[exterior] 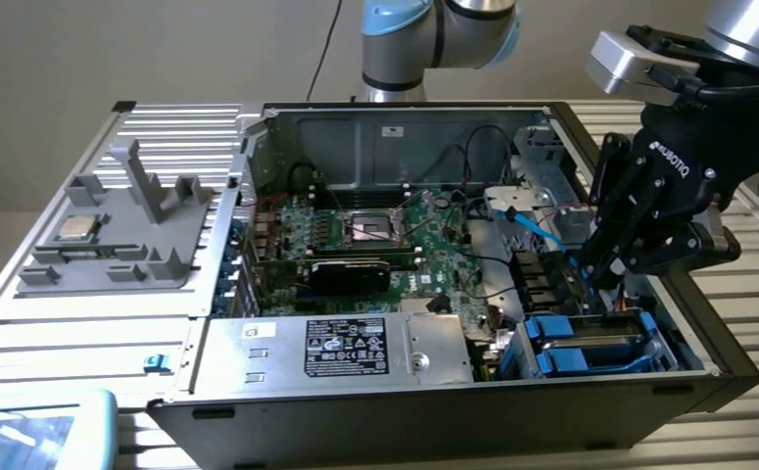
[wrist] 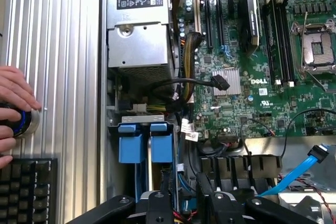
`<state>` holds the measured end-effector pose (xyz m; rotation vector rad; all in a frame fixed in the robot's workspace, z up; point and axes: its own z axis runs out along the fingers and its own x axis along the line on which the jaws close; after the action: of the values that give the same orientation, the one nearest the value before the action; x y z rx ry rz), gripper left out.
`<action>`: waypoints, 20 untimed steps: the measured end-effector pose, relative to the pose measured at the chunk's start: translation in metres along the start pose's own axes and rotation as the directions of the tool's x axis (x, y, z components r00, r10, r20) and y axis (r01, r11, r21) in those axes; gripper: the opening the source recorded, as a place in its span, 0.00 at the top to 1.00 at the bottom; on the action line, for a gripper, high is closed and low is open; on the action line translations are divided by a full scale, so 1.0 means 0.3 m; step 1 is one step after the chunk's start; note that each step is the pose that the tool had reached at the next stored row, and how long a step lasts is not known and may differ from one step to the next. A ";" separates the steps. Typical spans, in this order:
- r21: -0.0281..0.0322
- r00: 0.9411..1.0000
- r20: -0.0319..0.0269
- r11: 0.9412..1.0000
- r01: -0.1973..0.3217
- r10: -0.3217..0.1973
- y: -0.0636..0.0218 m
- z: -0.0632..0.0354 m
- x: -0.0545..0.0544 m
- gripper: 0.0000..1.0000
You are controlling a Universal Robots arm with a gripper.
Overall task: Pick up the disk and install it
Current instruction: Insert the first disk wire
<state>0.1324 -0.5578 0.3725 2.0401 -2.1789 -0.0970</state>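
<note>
Exterior view: disk (exterior: 586,345) in its blue frame, seated low in the drive bay at the case's (exterior: 614,387) front corner, on the exterior view's right. Wrist view: two blue end tabs of the disk (wrist: 145,142) standing side by side in the bay, beside the power supply (wrist: 137,35).

Progress, by my reckoning: late. The disk looks already down in the bay; whether it is fully latched I cannot tell.

Gripper (exterior: 610,279): black, hanging over the bay just above the disk, fingers pointing down into the case. Jaws part-way spread; I cannot tell whether they pinch the frame or stand clear of it.

Arm: reaching in from the exterior view's upper right, wrist bent steeply down.

Also present: motherboard (exterior: 379,240) with its empty socket; blue data cable (wrist: 299,171) near the bay; grey fixture (exterior: 118,230) with a chip on the desk; a person's hand (wrist: 16,106) on a knob beside a keyboard (wrist: 26,190).
</note>
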 end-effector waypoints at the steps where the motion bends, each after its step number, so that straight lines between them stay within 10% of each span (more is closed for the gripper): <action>1: 0.000 1.000 0.000 1.000 0.000 0.000 0.000 0.002 0.000 0.69; 20: 0.001 1.000 0.004 1.000 0.001 -0.001 -0.001 0.011 0.003 0.84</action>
<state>0.1323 -0.5588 0.3691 2.0432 -2.1815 -0.1001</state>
